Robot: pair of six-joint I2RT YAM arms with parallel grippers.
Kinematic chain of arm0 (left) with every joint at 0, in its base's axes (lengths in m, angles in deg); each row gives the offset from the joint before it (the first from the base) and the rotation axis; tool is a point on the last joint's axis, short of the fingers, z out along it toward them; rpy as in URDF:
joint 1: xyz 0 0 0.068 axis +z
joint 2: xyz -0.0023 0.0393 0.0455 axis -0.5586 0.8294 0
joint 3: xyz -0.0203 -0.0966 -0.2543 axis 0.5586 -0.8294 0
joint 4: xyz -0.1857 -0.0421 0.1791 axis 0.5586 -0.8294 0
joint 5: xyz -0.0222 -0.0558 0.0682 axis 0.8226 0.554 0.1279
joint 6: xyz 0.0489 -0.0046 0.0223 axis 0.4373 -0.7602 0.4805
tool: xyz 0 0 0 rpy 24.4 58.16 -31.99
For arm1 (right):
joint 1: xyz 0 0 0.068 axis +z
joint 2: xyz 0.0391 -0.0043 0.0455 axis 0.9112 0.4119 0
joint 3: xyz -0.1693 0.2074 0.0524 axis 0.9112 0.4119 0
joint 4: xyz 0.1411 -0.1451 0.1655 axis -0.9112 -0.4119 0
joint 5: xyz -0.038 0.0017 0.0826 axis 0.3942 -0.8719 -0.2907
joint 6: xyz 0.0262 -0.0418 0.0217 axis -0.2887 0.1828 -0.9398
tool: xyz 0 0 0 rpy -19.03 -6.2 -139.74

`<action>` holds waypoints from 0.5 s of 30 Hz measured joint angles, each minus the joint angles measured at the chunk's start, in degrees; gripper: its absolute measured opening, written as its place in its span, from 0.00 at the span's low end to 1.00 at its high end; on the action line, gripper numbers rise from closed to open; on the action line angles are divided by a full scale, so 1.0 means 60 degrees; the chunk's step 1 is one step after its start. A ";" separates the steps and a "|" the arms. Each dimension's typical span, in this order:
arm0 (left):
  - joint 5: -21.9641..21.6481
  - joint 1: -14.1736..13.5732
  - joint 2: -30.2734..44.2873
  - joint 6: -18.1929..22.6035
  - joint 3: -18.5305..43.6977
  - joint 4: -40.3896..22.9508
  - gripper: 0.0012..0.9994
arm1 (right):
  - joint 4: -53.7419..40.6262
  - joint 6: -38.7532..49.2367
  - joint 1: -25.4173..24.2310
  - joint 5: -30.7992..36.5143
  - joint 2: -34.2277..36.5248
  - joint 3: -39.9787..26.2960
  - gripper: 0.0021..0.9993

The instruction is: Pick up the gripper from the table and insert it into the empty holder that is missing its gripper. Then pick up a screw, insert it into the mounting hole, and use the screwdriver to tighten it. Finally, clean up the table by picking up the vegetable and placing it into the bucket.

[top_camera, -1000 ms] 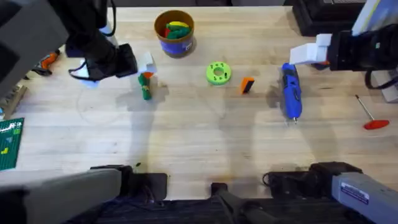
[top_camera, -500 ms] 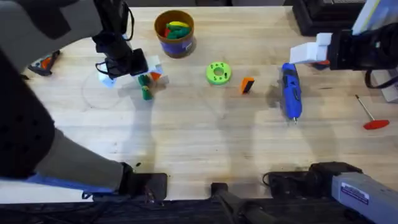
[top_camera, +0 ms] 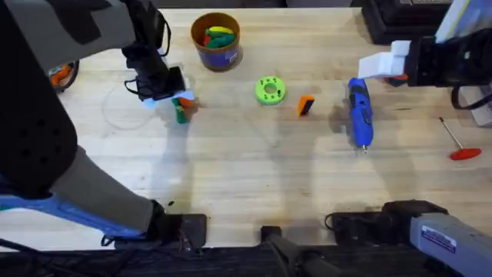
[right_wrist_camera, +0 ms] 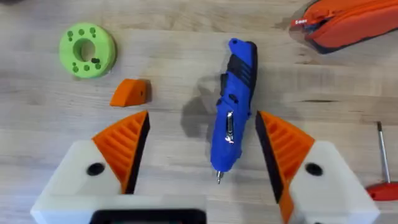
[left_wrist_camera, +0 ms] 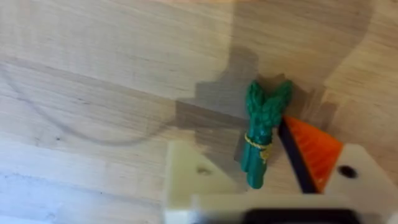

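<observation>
The left gripper (left_wrist_camera: 264, 186), one bare white holder (left_wrist_camera: 186, 180) and one ribbed orange finger, straddles the bundled green vegetable (left_wrist_camera: 261, 140) on the far-left wood table (top_camera: 246, 177), spread. The right gripper (right_wrist_camera: 202, 149) gapes over the blue screwdriver (right_wrist_camera: 233, 112). The orange wedge lies mid-table; the bucket (top_camera: 216, 48) stands far.

The right gripper (right_wrist_camera: 202, 146) hangs over the wooden table (right_wrist_camera: 161, 25) with its jaws wide apart, orange ribbed pads (right_wrist_camera: 121, 146) on white mounts. The blue screwdriver (right_wrist_camera: 233, 109) lies flat between them, its bit toward the camera. Off to one side sit the small orange wedge (right_wrist_camera: 131, 92) and, beyond it, a green disc (right_wrist_camera: 87, 50). An orange tool (right_wrist_camera: 348, 25), perhaps pliers, lies at the far edge, and a thin metal rod (right_wrist_camera: 382, 152) with a red handle at the side.
</observation>
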 joint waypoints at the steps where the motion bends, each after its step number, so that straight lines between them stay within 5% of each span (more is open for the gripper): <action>1: 0.0026 0.0000 0.0000 0.0029 0.0000 0.0002 0.31 | 0.0000 0.0000 0.0000 0.0000 0.0000 0.0000 0.98; 3: 0.0074 0.0000 0.0000 0.0081 0.0000 0.0001 0.01 | 0.0000 0.0000 0.0000 0.0000 0.0000 0.0000 0.98; 15: 0.0100 0.0000 0.0000 0.0079 0.0000 -0.0009 0.00 | 0.0004 0.0000 0.0000 0.0000 0.0000 0.0000 0.98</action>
